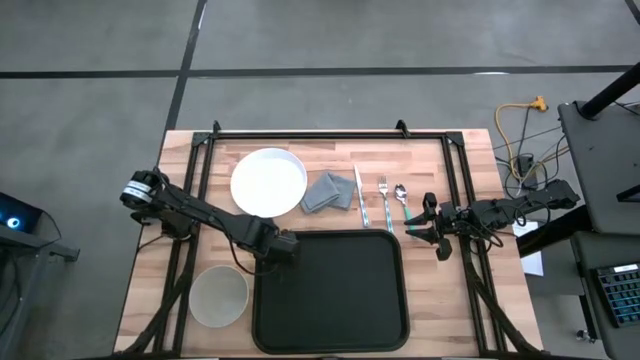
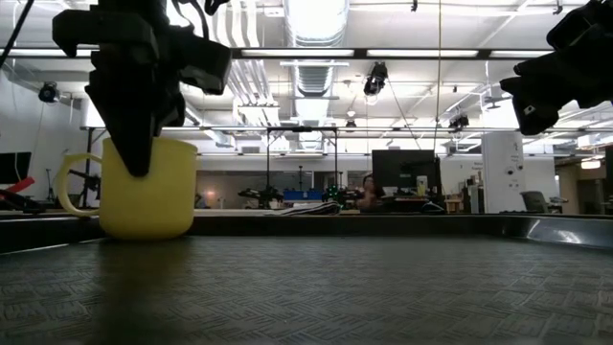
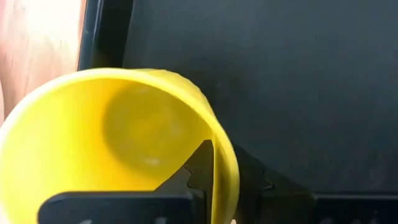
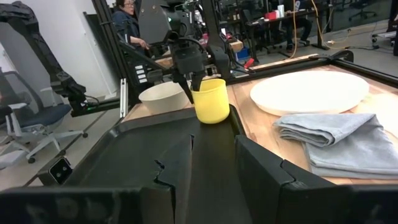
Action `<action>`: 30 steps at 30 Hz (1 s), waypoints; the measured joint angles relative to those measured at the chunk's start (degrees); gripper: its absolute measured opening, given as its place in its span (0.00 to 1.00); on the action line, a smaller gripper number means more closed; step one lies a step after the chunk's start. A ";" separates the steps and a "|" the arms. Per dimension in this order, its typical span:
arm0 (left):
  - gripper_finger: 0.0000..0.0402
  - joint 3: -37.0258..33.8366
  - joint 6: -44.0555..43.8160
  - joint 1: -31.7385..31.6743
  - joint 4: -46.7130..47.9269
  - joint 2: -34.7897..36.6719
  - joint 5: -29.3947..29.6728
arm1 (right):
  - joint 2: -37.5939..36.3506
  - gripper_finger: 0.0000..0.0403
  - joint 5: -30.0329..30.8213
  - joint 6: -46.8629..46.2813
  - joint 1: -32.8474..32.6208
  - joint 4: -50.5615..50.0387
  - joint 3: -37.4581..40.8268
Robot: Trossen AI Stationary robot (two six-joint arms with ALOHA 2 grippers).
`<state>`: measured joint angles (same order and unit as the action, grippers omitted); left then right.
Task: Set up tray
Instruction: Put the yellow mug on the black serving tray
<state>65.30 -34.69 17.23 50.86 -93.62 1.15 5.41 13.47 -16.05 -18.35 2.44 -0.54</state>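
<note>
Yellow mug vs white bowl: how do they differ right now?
The yellow mug stands on the black tray at its corner, while the white bowl sits on the bare wood table beside the tray. The left tool grips the mug's wall, one finger inside; nothing touches the bowl. The mug is taller and narrower with a handle; the bowl is wider, lower, handleless. Both are upright and look empty.

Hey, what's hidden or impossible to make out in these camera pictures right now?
- Yellow mug: in the high view, the left pincer and arm cover it.
- Whether the mug rests on the tray or hangs above it: the high view can't settle it.
- Right pincer: the low view's edge cuts it off.
- Fork and spoon: seen only in the high view.
</note>
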 joint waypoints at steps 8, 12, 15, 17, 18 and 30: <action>0.05 0.00 -1.25 0.00 0.80 -0.02 -0.04 | 0.00 0.28 0.00 0.00 0.00 0.00 -0.01; 0.05 0.00 -1.25 0.00 0.82 -0.02 -0.05 | 0.00 0.28 0.00 0.00 0.00 0.01 -0.02; 0.05 0.00 -1.29 0.00 0.99 -0.02 -0.84 | 0.00 0.28 0.00 0.00 0.00 0.00 -0.02; 0.05 0.00 -1.32 0.00 0.99 -0.02 -0.87 | 0.00 0.28 0.00 0.00 0.00 0.00 -0.01; 0.05 0.00 -1.32 0.00 1.01 -0.02 -0.91 | 0.00 0.28 0.00 0.00 0.00 0.00 0.00; 0.05 0.00 -1.30 0.00 1.00 -0.04 -1.09 | 0.00 0.28 0.00 0.00 0.00 0.01 -0.02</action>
<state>65.30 -35.99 17.23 51.87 -93.67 0.05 5.41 13.47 -16.05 -18.35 2.45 -0.56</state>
